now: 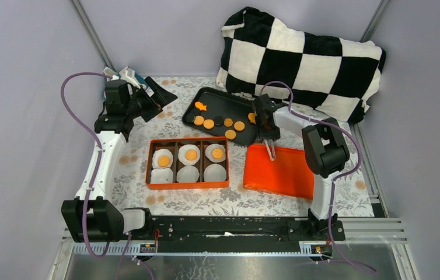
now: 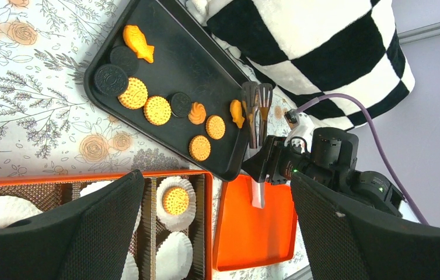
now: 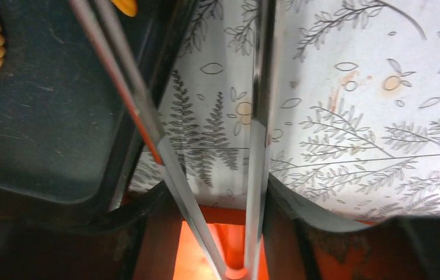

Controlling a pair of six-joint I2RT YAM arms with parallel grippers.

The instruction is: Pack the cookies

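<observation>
The top view looks steeply down from above and behind the arm bases and takes in the whole tabletop (image 1: 206,201). The left wrist view sits well above it, looking out between the wide-spread left fingers (image 2: 89,233) across the black tray (image 2: 206,64). The right wrist view sits very near the surface, peering between the right fingers (image 3: 346,251) along the tongs (image 3: 258,146). All three share the tray's edge.

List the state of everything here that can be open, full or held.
Orange compartment box: open, lid off.
Flat orange lid: lying beside the box.
White paper cups: three hold round orange cookies, three empty.
Black tray: holds loose cookies.
Metal tongs: gripped by right fingers.
Left fingers: wide open, empty.
</observation>
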